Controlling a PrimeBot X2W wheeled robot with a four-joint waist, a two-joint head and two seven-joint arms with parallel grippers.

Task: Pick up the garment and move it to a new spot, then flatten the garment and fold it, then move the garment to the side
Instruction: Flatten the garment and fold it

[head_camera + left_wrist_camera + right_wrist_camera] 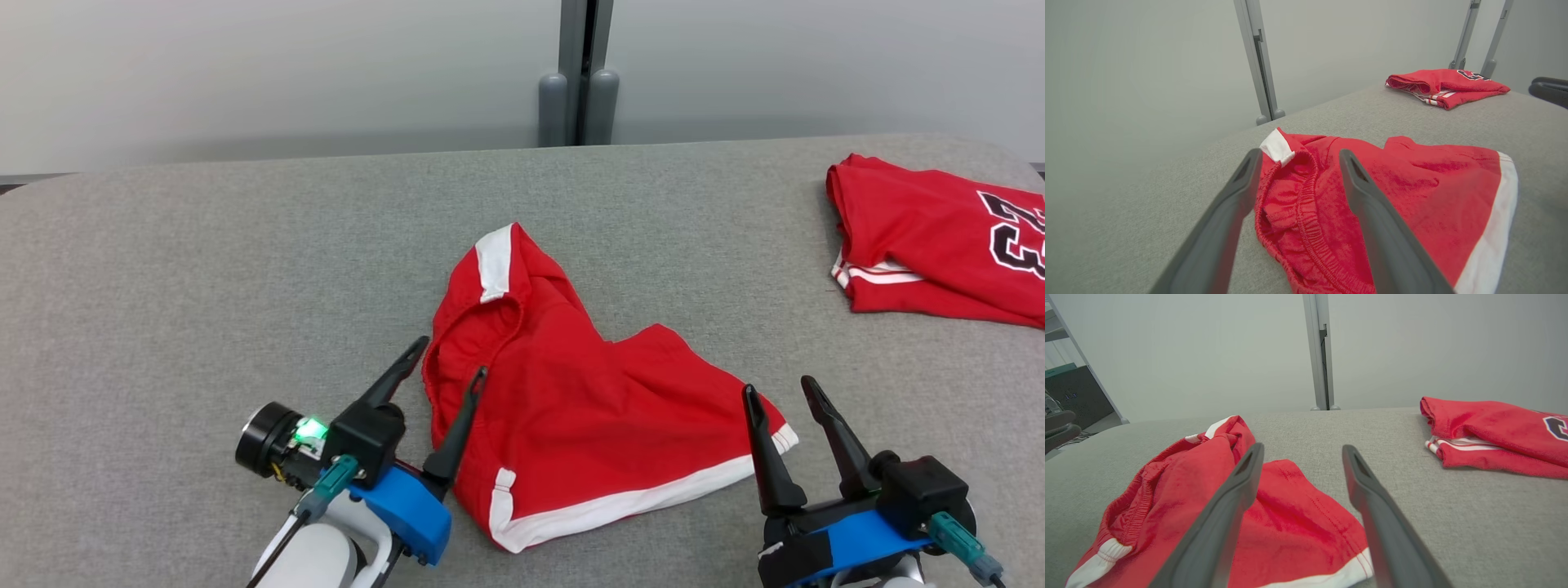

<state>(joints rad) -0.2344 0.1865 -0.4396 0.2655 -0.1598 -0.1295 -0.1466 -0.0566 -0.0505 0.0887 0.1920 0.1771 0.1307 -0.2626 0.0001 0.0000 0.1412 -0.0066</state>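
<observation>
Red shorts (571,392) with white trim are shown lying crumpled at the middle of a grey bench (204,286). The waistband is turned toward the robot's left and the white-edged hem toward its right.

The left fingers (393,378) are held wide apart, and nothing is gripped between them. In the head view they are seen astride the waistband edge: one finger is set over bare bench just beside the shorts, the other over the red cloth. In the left wrist view the gathered waistband (1306,204) is seen between the two fingers (1224,220). Contact with the cloth cannot be judged.

The right fingers (767,457) are likewise spread and empty. They are placed at the hem corner: the inner finger is seen against the white trim, the outer one over bare bench. In the right wrist view the red cloth is crossed by the inner finger (1229,510).

A folded red jersey (922,237) is seen near the bench's far right edge, well apart from the shorts.
</observation>
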